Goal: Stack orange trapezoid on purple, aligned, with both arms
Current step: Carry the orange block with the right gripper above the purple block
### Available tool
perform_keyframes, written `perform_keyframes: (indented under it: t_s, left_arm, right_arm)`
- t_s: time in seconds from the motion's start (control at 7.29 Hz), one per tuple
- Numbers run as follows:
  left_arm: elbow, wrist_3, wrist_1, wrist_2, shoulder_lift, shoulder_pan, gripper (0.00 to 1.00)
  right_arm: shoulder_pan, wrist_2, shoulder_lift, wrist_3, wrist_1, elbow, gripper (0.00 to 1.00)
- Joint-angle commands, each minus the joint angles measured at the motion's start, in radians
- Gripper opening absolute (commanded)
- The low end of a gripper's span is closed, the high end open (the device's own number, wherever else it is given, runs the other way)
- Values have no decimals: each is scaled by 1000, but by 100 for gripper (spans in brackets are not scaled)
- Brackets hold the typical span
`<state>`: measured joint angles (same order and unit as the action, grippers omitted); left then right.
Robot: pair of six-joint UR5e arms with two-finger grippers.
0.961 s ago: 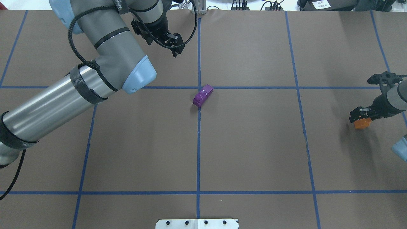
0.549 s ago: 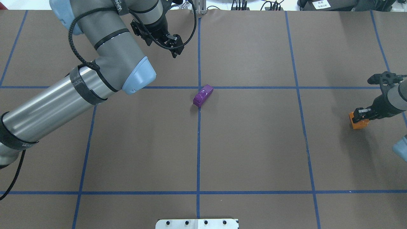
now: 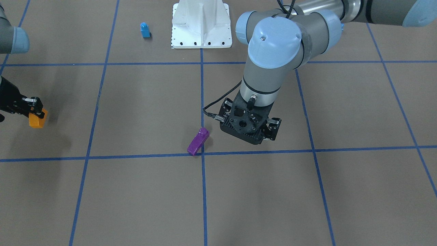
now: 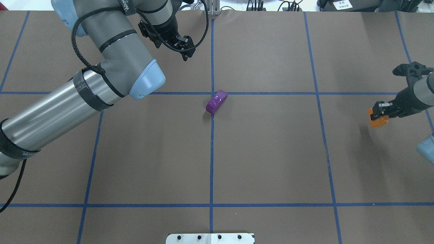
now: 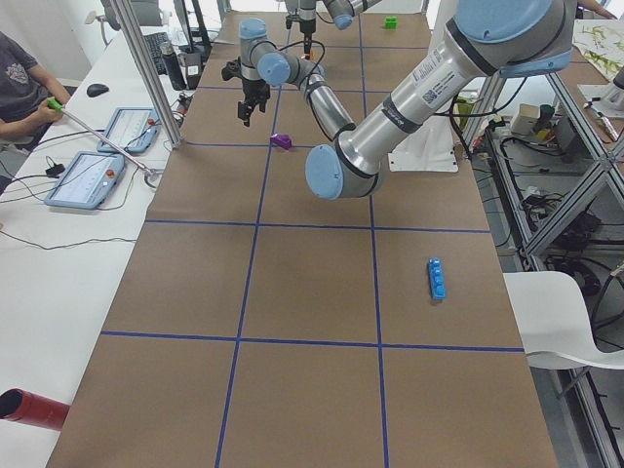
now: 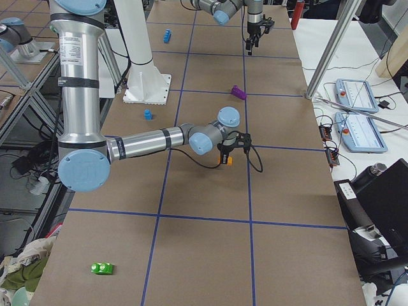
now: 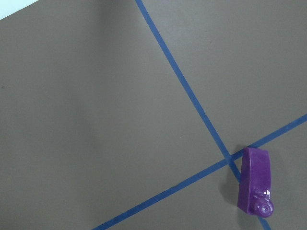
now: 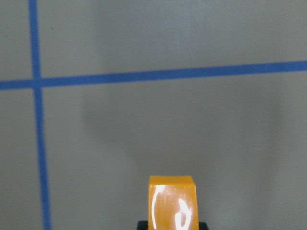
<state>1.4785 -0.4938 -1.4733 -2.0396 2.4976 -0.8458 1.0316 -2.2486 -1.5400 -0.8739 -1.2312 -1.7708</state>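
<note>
**Orange in my right pincer, purple loose at the centre**

My right pincer is clamped on the orange trapezoid at the right edge of the overhead view. In the front-facing view the same brick sits at the far left. A shadow on the paper beside it suggests it hangs clear of the table, though I cannot be sure. In the right wrist view it fills the bottom centre, with glare streaks down its face.

The purple brick lies free near the middle of the overhead frame, set diagonally over a crossing of blue tape lines. In the left wrist view it is in the lower right corner, stud end nearest the bottom edge. My left pincer hangs in the upper left of the overhead frame, well apart from the purple brick. Its fingers are apart.

I judge both bricks to be light, stiff and slick. The gloss means a hold on a sloped face would likely squirt the piece out, so I want flat, parallel sides between the pads. The orange needs its underside kept free for mating. The purple has nothing pinning it and would probably skid or turn under a downward press. My left pincer should take it low across its long flat sides, leaving the stud and top bare.
</note>
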Motion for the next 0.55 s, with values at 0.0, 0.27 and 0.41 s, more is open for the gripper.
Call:
perform_keyframes:
  t_s: [0.0, 0.27, 0.41]
  left_arm:
    - [63, 38, 4, -2, -89, -48, 100]
    - [161, 145, 4, -4, -269, -117, 100]
    - [201, 193, 5, -5, -352, -154, 100]
  right_arm:
    - [-20, 0, 217, -198, -182, -39, 0]
    - [-125, 9, 537, -401, -272, 134, 0]
    - [-168, 27, 698, -486, -286, 262, 0]
